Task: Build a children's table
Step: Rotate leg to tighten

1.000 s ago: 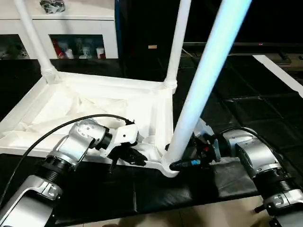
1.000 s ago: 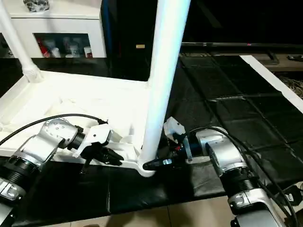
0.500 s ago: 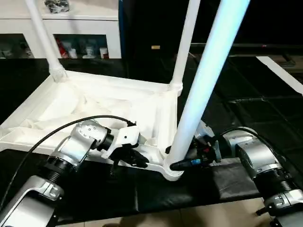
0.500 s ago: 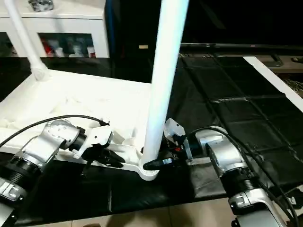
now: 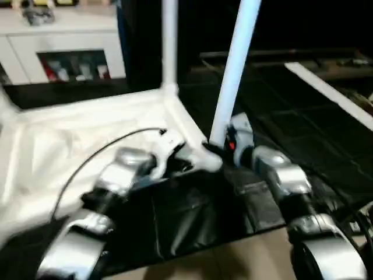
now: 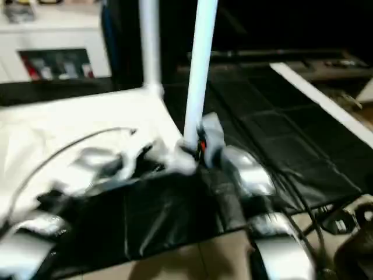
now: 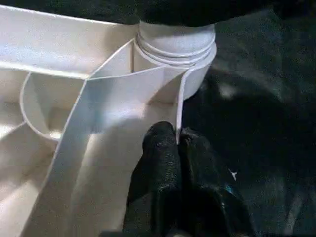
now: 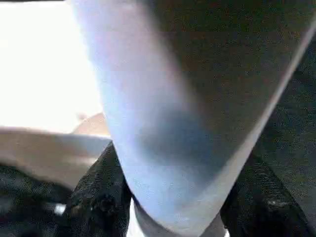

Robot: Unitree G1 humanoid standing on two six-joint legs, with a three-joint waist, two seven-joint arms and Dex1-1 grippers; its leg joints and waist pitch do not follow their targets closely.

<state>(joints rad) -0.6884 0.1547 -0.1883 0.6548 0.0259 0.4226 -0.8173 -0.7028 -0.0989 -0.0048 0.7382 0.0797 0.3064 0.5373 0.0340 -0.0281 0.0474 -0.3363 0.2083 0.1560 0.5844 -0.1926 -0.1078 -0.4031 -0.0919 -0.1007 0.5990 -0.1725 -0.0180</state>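
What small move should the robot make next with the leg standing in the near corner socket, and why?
Probably keep the right hand around the near leg and twist or press it into its corner socket, then test the fit. The black fingers straddle the leg's base, while the left hand is shut on the tabletop's rim, steadying it.

Left silver forearm angled in from the left, its black two-fingered left gripper [image 7: 177,163] pinched together on the thin white plastic rim of the tabletop [image 7: 178,106]. Right black two-fingered gripper [image 8: 175,197] closed around the white tubular leg [image 8: 168,123], one finger on each side.
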